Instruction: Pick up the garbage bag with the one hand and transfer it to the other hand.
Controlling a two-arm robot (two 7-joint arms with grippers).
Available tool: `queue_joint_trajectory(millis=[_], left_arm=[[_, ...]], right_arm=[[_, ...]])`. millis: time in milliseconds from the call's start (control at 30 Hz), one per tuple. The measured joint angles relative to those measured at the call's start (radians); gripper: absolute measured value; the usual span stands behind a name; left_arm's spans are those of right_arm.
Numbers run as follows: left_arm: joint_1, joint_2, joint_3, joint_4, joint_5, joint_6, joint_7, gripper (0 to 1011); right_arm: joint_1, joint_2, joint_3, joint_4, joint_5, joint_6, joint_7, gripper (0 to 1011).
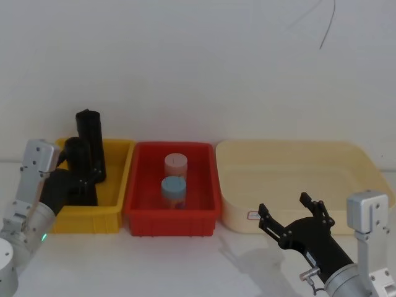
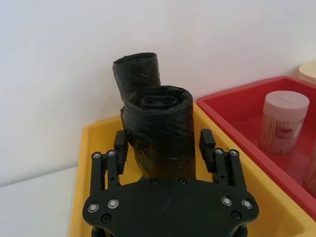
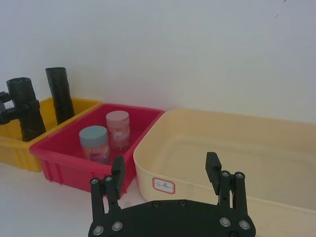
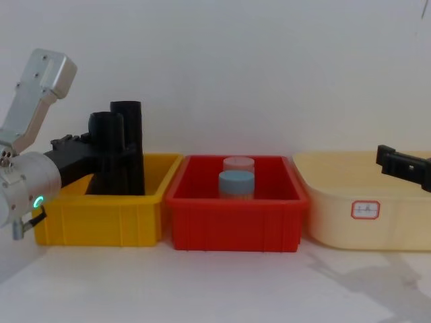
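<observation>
Right, head view: the garbage bag (image 1: 77, 154) stands upright in the yellow bin (image 1: 117, 182), just in front of a slimmer roll (image 1: 90, 133). My left gripper (image 1: 85, 179) reaches in around it. My right gripper (image 1: 283, 204) hovers before the cream tub (image 1: 278, 143). Left wrist view: fingers (image 2: 121, 143) spread, one either side of the bag. Right wrist view: fingers (image 3: 118, 170) wide apart, short of the tub. Chest view: the bag is upright in the bin.

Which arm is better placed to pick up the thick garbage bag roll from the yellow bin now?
Left. The left gripper has its open fingers on both sides of the garbage bag in the yellow bin. The right gripper hovers far off, before the cream bin.
</observation>
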Motion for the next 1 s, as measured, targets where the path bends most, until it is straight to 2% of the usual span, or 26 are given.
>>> queue_joint_trajectory(millis=[233, 433, 667, 1000], left_arm=[[-0.012, -0.011, -0.010, 0.015, 0.001, -0.009, 0.003, 729], [-0.014, -0.015, -0.018, 0.002, 0.001, -0.017, 0.003, 557], [-0.007, -0.015, -0.023, -0.044, -0.007, -0.024, -0.022, 506], [-0.003, -0.019, -0.026, -0.137, -0.051, -0.038, -0.109, 442]], right_arm=[[0.000, 0.000, 0.000, 0.000, 0.000, 0.000, 0.000, 1001], [0.000, 0.000, 0.000, 0.000, 0.000, 0.000, 0.000, 1001], [0.000, 0.000, 0.000, 0.000, 0.000, 0.000, 0.000, 1001], [0.000, 0.000, 0.000, 0.000, 0.000, 0.000, 0.000, 1001]])
